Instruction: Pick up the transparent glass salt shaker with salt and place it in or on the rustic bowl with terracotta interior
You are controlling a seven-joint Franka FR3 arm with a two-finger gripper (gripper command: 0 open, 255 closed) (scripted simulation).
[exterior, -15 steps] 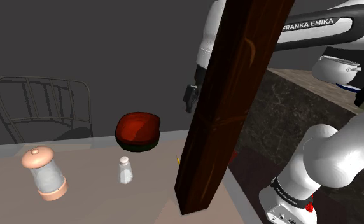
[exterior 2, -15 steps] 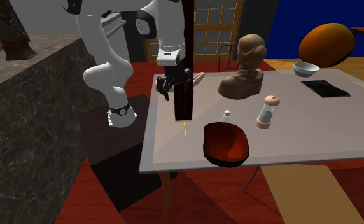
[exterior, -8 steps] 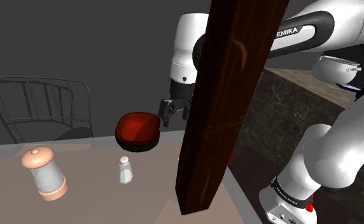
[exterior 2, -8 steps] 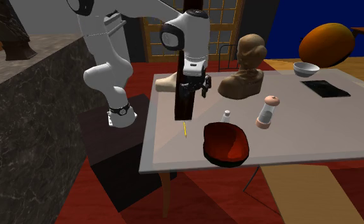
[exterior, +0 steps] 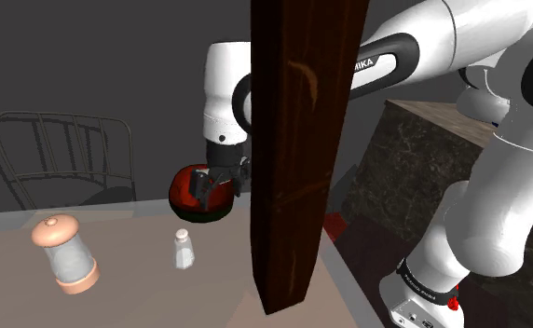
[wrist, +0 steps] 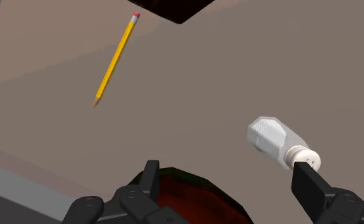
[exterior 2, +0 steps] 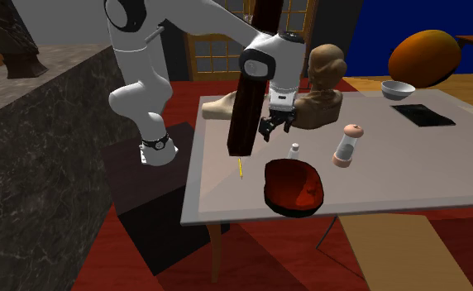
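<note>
Swung across from the stand side, your all-black gripper (exterior: 214, 186) now hangs above the table, fingers spread and empty.

Watch your line: in the wrist view the small clear salt shaker with a white cap (wrist: 277, 143) sits just ahead of the right finger's tip, mostly toward the gap, and the dark bowl with a red-brown interior (wrist: 181, 198) lies right under the gripper. Descend as you are and I judge you will hit the bowl's rim or tip the shaker (exterior: 183, 250), which stands upright on the grey table (exterior 2: 408, 178) beside the bowl (exterior 2: 293, 186). The tall dark wooden beam (exterior: 297, 149) stands close to your arm. Your arm is stretched out over the table, wrist bent down, gripper (exterior 2: 274, 126) pointing at the tabletop.
</note>
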